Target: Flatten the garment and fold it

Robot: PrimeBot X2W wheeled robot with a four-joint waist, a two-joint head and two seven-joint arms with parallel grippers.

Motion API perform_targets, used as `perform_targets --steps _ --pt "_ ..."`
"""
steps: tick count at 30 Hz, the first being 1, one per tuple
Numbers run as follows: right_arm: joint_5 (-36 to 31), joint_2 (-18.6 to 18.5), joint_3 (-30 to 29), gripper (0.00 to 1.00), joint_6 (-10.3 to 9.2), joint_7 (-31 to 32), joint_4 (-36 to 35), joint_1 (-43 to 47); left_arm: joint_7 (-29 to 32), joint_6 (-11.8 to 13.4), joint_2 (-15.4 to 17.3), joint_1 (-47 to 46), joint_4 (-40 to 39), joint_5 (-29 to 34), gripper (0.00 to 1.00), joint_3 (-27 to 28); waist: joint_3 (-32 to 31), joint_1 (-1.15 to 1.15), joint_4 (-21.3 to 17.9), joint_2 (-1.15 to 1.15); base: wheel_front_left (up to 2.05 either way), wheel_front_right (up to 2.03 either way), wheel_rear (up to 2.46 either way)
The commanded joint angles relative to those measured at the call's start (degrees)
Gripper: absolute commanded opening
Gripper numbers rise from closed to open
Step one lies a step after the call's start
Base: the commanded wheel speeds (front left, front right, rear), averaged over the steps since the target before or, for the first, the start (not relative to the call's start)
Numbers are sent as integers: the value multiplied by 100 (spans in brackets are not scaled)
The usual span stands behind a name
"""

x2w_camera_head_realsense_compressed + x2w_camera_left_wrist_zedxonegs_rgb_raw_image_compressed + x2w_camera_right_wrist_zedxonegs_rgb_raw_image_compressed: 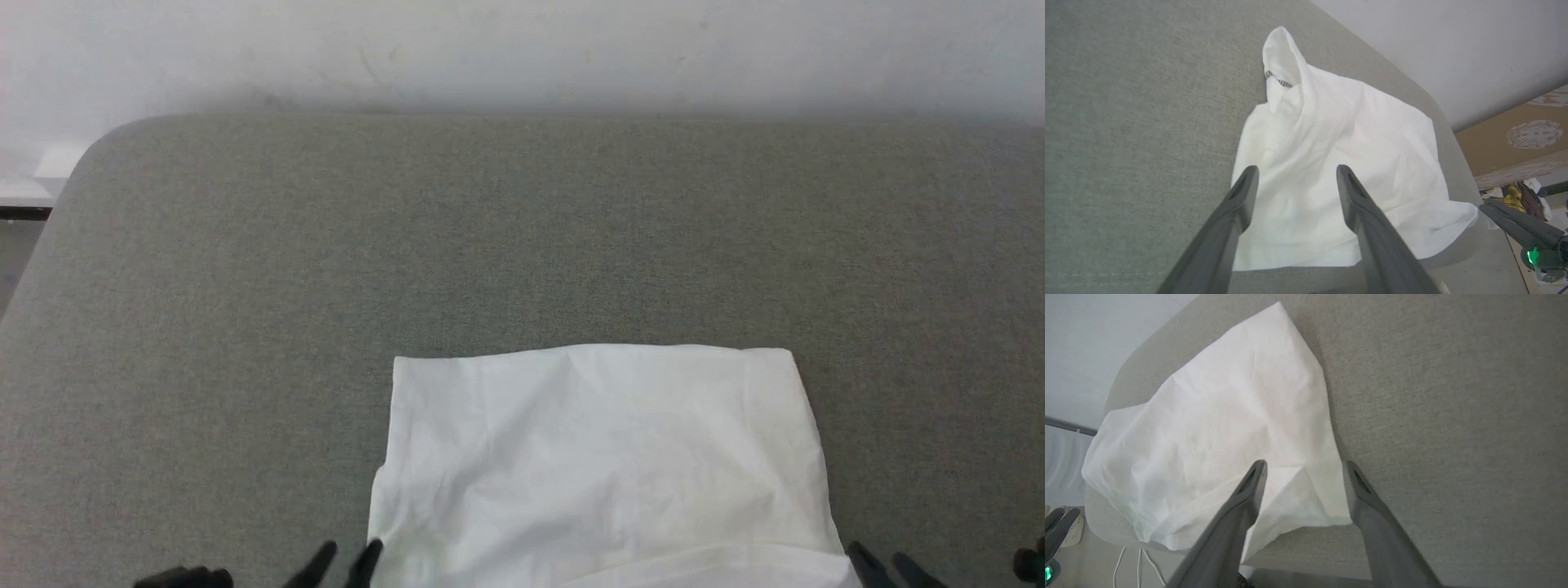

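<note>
Both pincers stand wide open and hold nothing. The left gripper (1297, 169) has its fingers astride the near-left corner of the garment (600, 457), and the right gripper (1305, 464) is astride its near-right corner. The garment lies at 6 o'clock on the grey padded surface (522, 229), already a compact packet, so folding looks nearly done. Wrinkles and a peaked corner remain. Its long axis seems to run from 9 to 3 o'clock, with the folded edge toward 12.
</note>
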Motion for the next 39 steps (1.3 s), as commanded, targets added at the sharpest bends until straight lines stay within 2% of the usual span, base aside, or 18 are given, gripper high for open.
perform_targets --steps 1,5,7,10,13,17,21,29,33,34,36,39 --pt "-5 7 -86 100 -5 -47 -52 -90 -127 27 -20 -62 -82 -2 100 185 -2 0 4 0 0 0 0" --pt "-10 7 -303 100 -5 -335 -30 -244 -336 297 -296 -101 -343 484 100 992 16 0 31 0 0 0 0" --pt "-77 7 -353 100 -5 -486 36 -334 -346 389 -643 -79 -489 922 100 1533 41 0 41 0 0 0 0" --pt "-254 7 -278 100 -5 -568 193 -466 -348 373 -1189 44 -640 1706 100 2189 76 0 42 0 0 0 0" --pt "-440 7 -116 100 -5 -542 378 -605 -349 261 -1602 170 -680 2440 100 2585 125 0 48 0 0 0 0" --pt "-679 7 113 100 -5 -464 672 -795 -350 5 -1979 256 -566 3005 100 2756 230 0 104 0 0 0 0" --pt "-844 7 277 100 -5 -456 978 -1021 -350 -273 -2235 215 -424 3221 100 2836 369 0 184 0 0 0 0" --pt "-1166 -21 493 100 -5 -363 1543 -1464 -351 -650 -2469 53 -197 3407 100 2970 608 0 344 0 0 0 0" --pt "-1153 -62 726 100 -5 -92 1863 -1635 -351 -761 -2521 -15 -107 3441 100 2976 678 0 402 0 0 0 0" --pt "-1148 -61 763 55 -5 7 1945 -1666 -351 -782 -2534 -36 -90 3448 100 2975 691 0 416 0 0 0 0" --pt "-1195 -58 768 0 -5 165 2070 -1728 -351 -822 -2557 -72 -53 3459 100 2960 708 0 445 0 0 0 0" --pt "-1249 -50 736 0 -5 241 2128 -1802 -351 -854 -2575 -105 -18 3464 100 2948 715 0 466 0 0 0 0"
